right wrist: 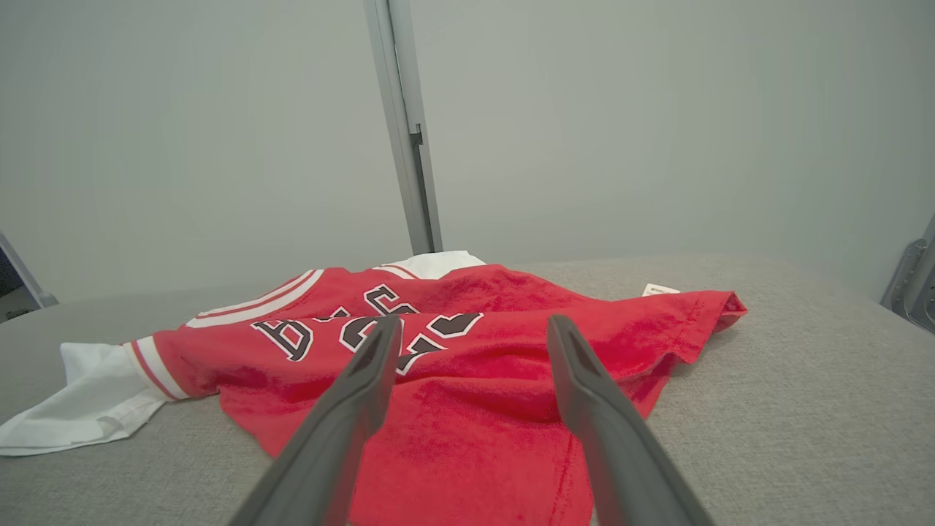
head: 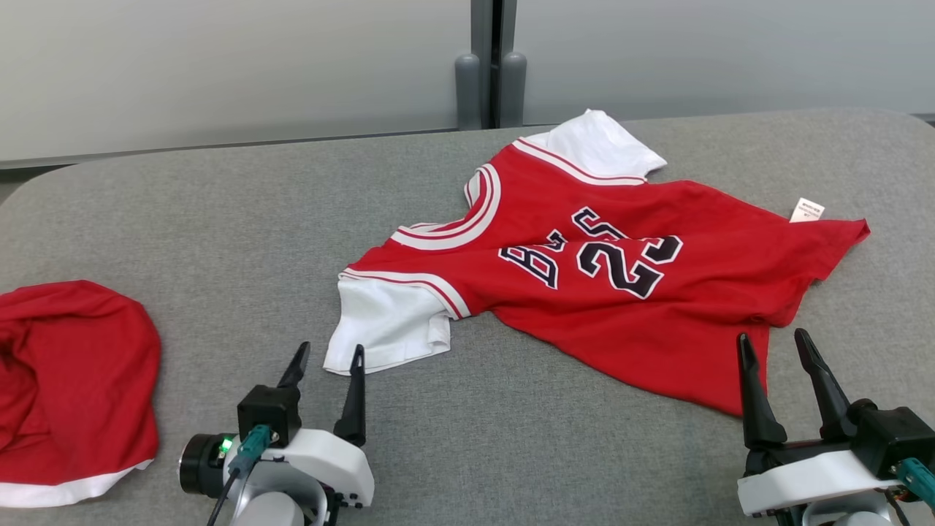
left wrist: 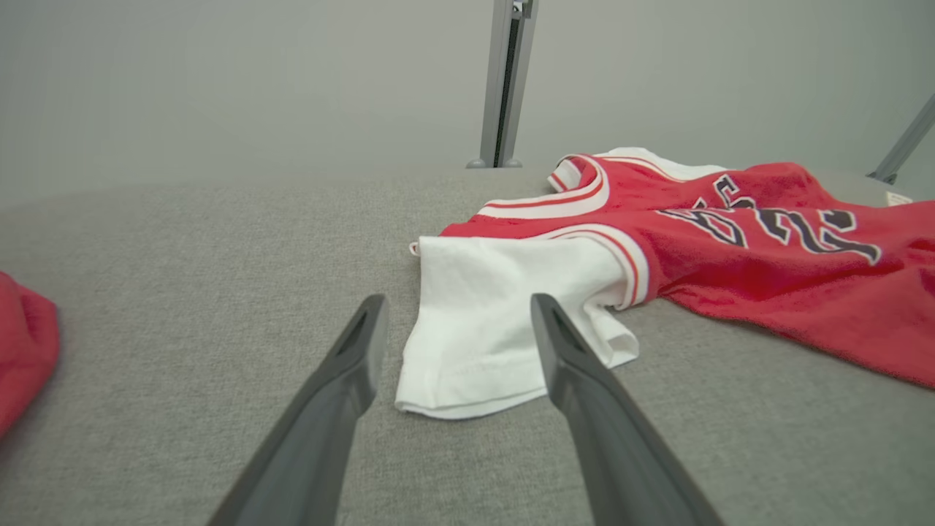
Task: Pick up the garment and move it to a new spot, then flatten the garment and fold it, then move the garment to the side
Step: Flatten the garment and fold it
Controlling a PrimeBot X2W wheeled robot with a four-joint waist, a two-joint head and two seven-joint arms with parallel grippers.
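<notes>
The garment (head: 584, 270) is a red jersey with white sleeves and dark lettering, lying spread and wrinkled on the grey table (head: 219, 241), right of centre. My left gripper (head: 329, 354) stands open just short of the near white sleeve (left wrist: 489, 321), touching nothing. In the left wrist view that sleeve lies between and beyond my left gripper (left wrist: 456, 307) tips. My right gripper (head: 773, 342) stands open at the jersey's near red hem, empty. In the right wrist view the garment (right wrist: 467, 351) spreads beneath and ahead of my right gripper (right wrist: 471, 329).
A second red cloth with a white edge (head: 73, 387) lies bunched at the table's near left, also seen as red cloth (left wrist: 22, 351). A grey post (head: 489, 66) rises behind the table's far edge against a pale wall. Bare grey surface lies between the two cloths.
</notes>
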